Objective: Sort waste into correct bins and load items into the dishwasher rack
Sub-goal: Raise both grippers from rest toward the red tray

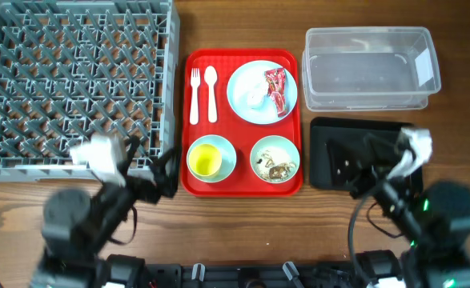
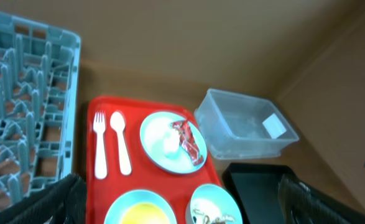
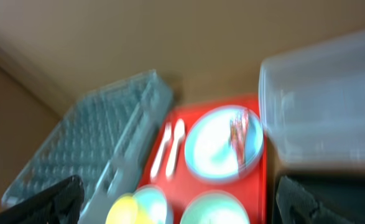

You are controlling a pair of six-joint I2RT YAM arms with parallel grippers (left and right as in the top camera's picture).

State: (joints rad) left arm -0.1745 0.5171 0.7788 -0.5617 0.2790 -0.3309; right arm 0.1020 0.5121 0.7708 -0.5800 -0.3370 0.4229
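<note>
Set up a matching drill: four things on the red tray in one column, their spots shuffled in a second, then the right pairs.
1. wrapper
2. yellow cup
3. fork
4. food scraps

A. in the blue bowl
B. on the plate
C. in the green bowl
D. flat on the red tray, beside the spoon

Pairs: 1-B, 2-A, 3-D, 4-C
</note>
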